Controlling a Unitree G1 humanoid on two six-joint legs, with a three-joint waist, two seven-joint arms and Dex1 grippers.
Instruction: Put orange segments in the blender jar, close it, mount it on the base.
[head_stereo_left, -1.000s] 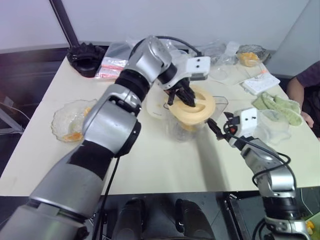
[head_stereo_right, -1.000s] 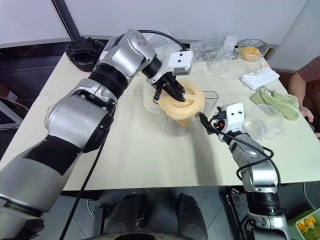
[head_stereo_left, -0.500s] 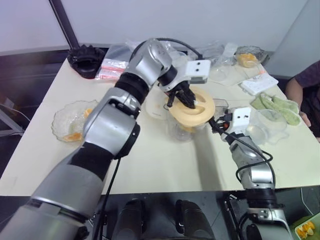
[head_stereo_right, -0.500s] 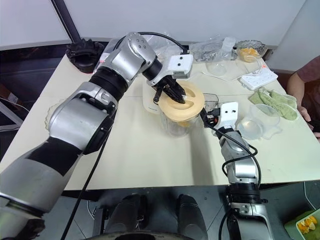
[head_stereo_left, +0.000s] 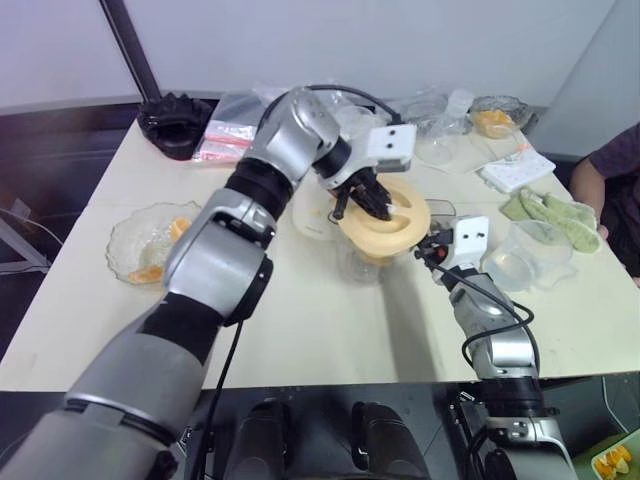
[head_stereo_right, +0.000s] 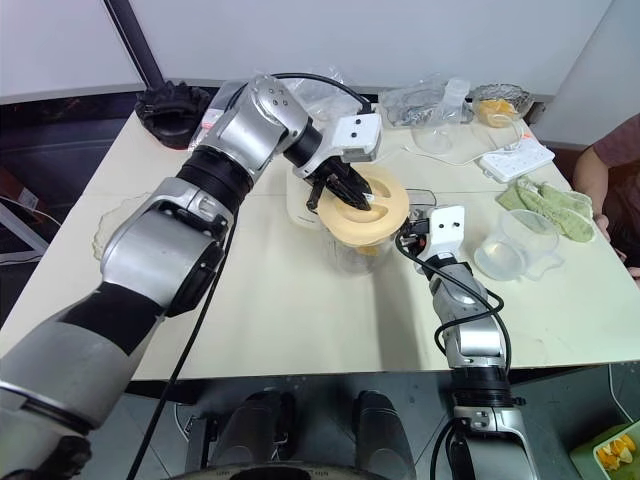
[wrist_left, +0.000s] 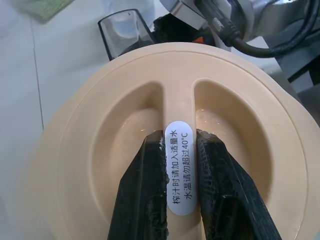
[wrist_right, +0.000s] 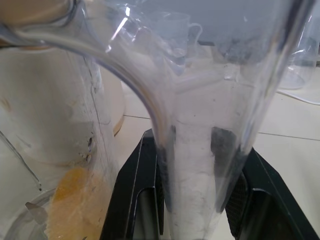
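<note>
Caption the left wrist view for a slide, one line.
Left gripper shut on the centre ridge of the pale-orange lid sitting on the blender jar.

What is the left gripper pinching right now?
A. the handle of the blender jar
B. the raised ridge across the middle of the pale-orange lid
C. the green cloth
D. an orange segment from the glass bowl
B: in the left wrist view the left gripper has its two black fingers clamped on either side of the labelled centre ridge of the lid, which sits on top of the blender jar.
</note>
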